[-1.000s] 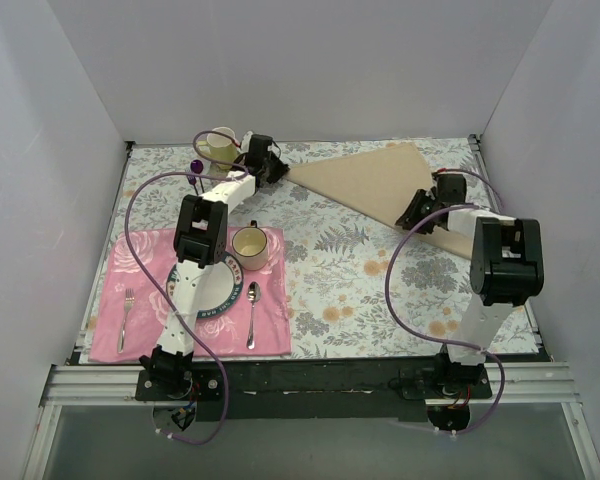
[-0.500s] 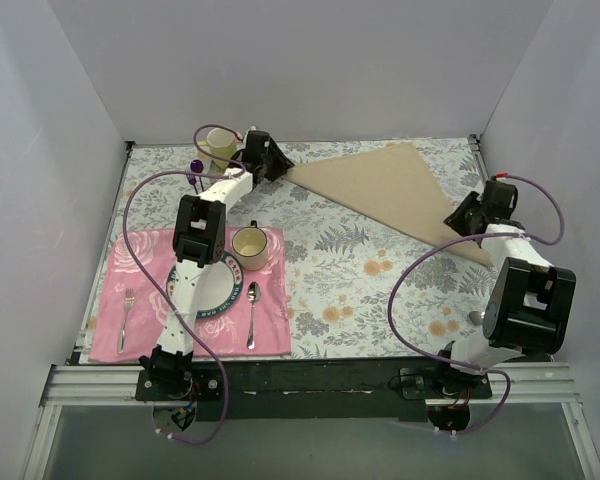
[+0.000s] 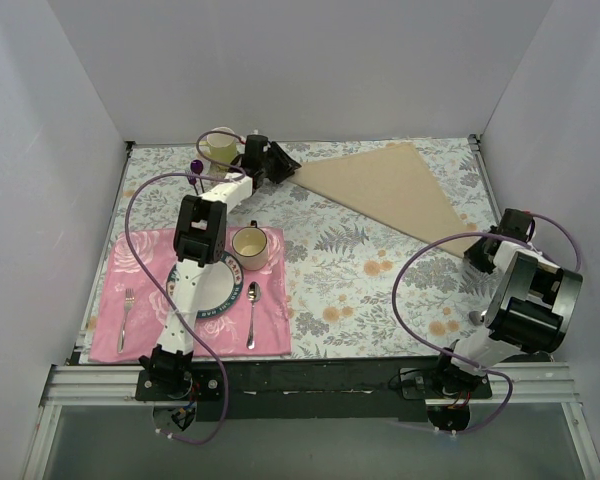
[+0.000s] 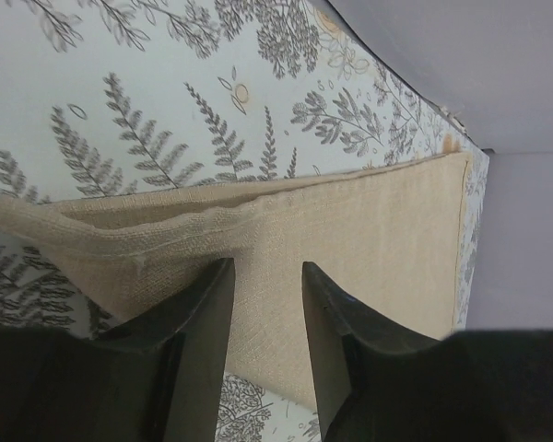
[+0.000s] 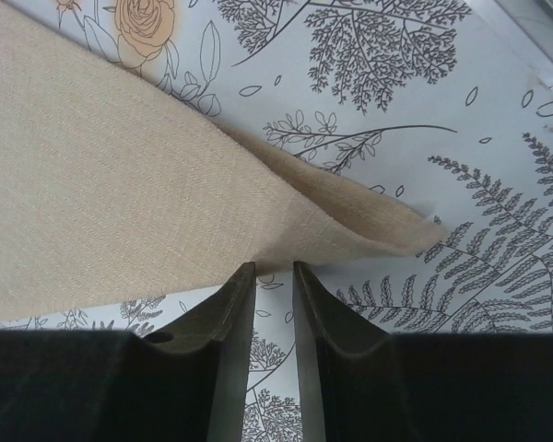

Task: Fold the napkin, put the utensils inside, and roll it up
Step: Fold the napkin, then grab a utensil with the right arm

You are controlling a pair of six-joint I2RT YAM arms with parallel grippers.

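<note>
The beige napkin [image 3: 385, 185] lies folded into a triangle at the back right of the floral tablecloth. My left gripper [image 3: 285, 164] hovers over the napkin's left tip, open, with cloth [image 4: 350, 239] under the fingers [image 4: 207, 295] and nothing pinched. Beside the right near tip, my right gripper [image 3: 478, 250] stands narrowly open; its fingertips [image 5: 242, 276] reach the folded edge of the napkin [image 5: 101, 184], and only tablecloth shows in the gap. The utensils, a spoon [image 3: 252, 312] and a fork [image 3: 127, 318], lie on the pink placemat [image 3: 270, 330] at the near left.
A plate [image 3: 212, 290] and a cream cup [image 3: 250, 247] sit on the placemat under the left arm. A green mug [image 3: 218, 148] and purple-tipped sticks [image 3: 196, 167] stand at the back left. White walls enclose the table on three sides.
The right arm swung right and toward the near edge, from over the napkin to its right tip. The left gripper opened at the left tip. The napkin lies flat.
</note>
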